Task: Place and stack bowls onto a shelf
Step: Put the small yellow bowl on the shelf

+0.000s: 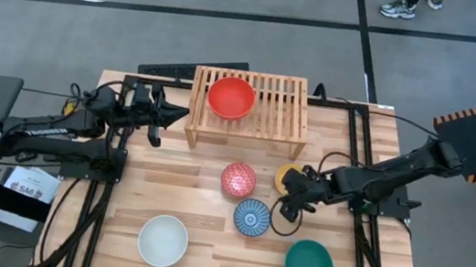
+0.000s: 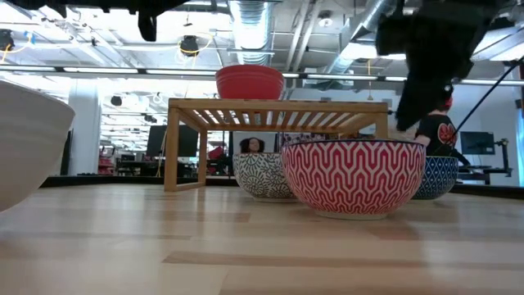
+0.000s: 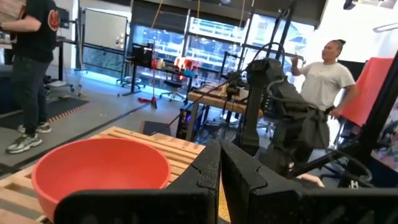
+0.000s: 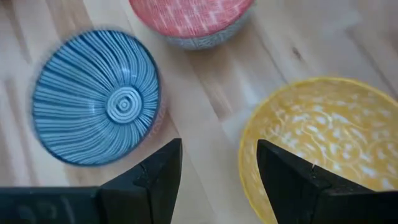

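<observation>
6 bowls total: red bowl (image 1: 231, 97) on shelf (image 1: 289, 113) (1), 5 on table (image 1: 200, 212). Right gripper (image 4: 214, 168) spread over yellow bowl (image 4: 323, 137) rim; left gripper (image 3: 219, 171) pinched together, empty.

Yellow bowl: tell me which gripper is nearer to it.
Right. The right gripper hovers just over the yellow bowl, fingers open beside its rim. The left gripper is far across the table, at the shelf by the red bowl.

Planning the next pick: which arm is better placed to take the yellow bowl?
Right: the right gripper hangs open over the yellow bowl. The left gripper waits beside the shelf.
</observation>
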### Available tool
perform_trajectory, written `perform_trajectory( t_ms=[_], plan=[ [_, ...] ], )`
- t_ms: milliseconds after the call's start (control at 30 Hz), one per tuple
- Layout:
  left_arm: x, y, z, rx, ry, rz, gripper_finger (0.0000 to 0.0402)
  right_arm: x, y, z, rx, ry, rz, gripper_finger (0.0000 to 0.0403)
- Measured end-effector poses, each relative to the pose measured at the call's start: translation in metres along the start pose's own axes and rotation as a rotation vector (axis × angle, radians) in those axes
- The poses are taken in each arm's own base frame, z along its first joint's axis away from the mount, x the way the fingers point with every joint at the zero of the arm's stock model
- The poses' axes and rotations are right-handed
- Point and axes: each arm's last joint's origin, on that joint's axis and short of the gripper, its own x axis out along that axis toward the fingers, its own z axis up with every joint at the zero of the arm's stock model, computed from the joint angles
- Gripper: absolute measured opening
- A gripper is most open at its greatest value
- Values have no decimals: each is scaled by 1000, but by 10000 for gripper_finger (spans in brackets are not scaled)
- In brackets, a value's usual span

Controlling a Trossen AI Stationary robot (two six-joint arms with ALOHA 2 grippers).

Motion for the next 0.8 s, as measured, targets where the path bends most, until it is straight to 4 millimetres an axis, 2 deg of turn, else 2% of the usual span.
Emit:
perform_trajectory(
  t_ms=[233,533,800],
  plan=[
    [0,0,2,8,-18,-3,0,29,-1,-2,-58,112,-36,232],
    [0,0,2,19,-23,-3,0,48,-2,-7,-98,158,-100,230],
    [0,1,3,25,-39,49,0,63,-3,-8,-92,182,-128,185]
  ],
)
